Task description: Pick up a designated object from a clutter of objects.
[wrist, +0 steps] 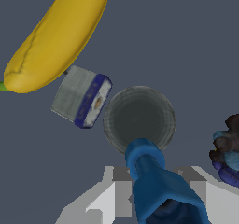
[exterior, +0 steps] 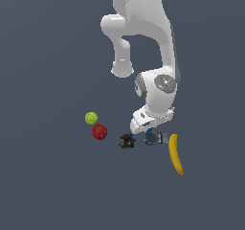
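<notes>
Gripper (exterior: 149, 131) clamps the blue bolt-like piece (wrist: 154, 181) between its fingers (wrist: 105, 199), just above the grey round item (wrist: 139, 120). Banana (wrist: 58, 34) near that item, grey-blue can (wrist: 81, 97) between them, dark lump (wrist: 228, 150) at its other side.

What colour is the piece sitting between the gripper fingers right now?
Dark blue, a stubby bolt-like piece; the wrist view shows it best.

Glossy white arm (exterior: 143, 28), grey joint caps, pale grey fingers (wrist: 112, 195)
</notes>
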Motion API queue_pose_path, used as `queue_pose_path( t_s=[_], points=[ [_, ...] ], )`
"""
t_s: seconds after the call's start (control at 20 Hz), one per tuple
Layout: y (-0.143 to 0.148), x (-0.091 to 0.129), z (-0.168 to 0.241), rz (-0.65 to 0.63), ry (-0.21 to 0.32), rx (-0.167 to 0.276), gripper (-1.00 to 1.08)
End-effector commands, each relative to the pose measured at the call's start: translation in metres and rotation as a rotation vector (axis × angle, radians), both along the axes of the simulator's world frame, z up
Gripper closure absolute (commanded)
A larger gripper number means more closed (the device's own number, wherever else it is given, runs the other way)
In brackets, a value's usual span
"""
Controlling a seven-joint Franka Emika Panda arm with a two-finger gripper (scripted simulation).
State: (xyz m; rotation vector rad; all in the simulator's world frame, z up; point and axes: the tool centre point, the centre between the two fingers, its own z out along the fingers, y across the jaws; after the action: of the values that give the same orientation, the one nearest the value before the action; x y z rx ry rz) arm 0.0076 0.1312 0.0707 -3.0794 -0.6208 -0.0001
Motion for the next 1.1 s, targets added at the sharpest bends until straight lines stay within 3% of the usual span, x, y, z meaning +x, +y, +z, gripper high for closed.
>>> queue_pose_path(
  t_s=[0.0,0.45,1.05],
  points=[
    [-0.002,0.0,0.002,0.0,0.0,0.0,1.08],
    [-0.038,0.005,0.037,0.0,0.0,0.0,1.08],
    [-0.14,0.018,0.137,0.001,0.0,0.003,1.08]
  ],
)
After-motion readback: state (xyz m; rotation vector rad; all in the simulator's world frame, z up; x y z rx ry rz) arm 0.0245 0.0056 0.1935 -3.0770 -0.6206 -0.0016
